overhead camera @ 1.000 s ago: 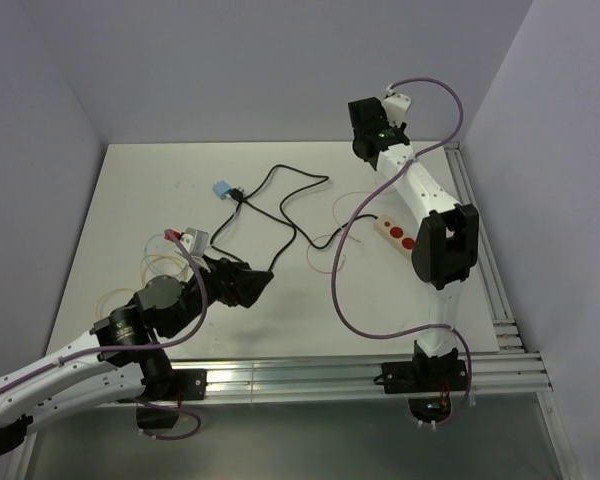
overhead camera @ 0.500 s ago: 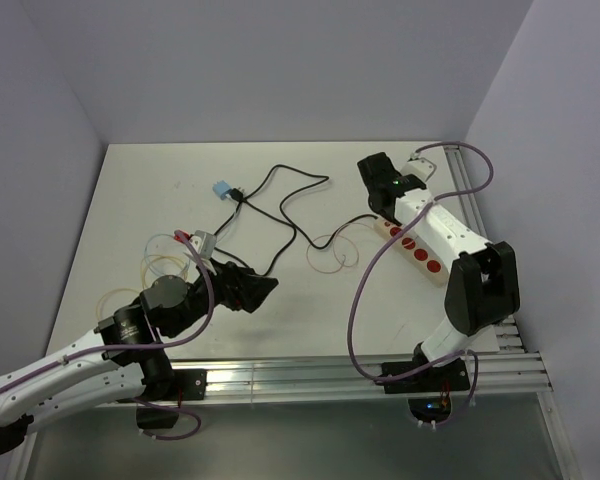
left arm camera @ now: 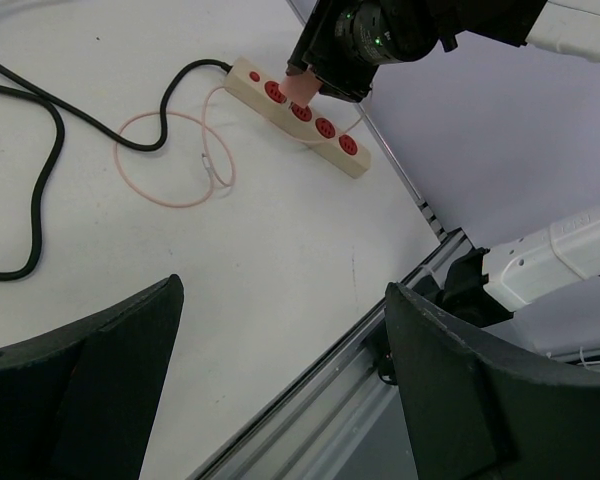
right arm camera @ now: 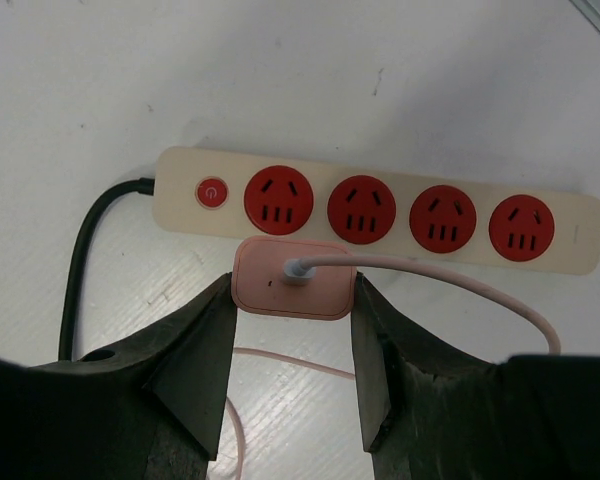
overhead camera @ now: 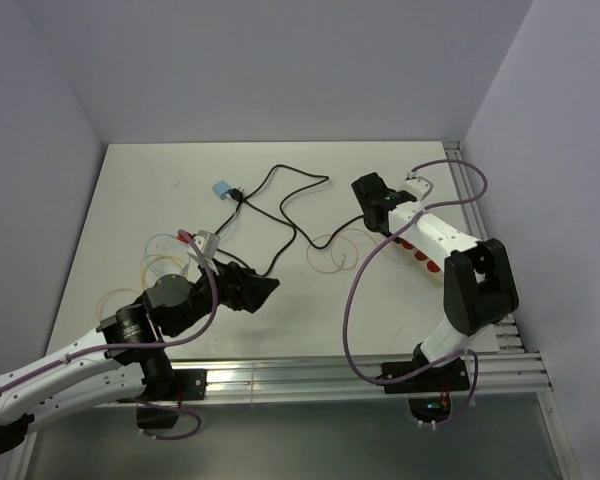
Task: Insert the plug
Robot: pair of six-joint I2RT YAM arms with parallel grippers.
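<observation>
A pink square plug point(right arm camera: 270, 290) with a thin pink cable point(right arm camera: 450, 275) sits between the fingers of my right gripper point(right arm camera: 292, 288), which is shut on it. It hangs just in front of the beige power strip point(right arm camera: 572, 232), below the first two of its red sockets. In the top view, my right gripper point(overhead camera: 373, 200) is over the strip's far end. The left wrist view shows the plug point(left arm camera: 300, 88) just above the strip point(left arm camera: 242, 72). My left gripper point(overhead camera: 264, 290) hovers open and empty over the table's front middle point(left arm camera: 280, 300).
A black power cord point(overhead camera: 280, 215) snakes from the strip across the table to a blue plug point(overhead camera: 221, 189) at the back left. Loops of pink cable point(overhead camera: 335, 245) lie mid-table. Metal rails point(overhead camera: 480, 225) run along the right and front edges.
My right arm swung down from high at the back and brought the plug to the power strip's far end. The left arm shifted only slightly.
</observation>
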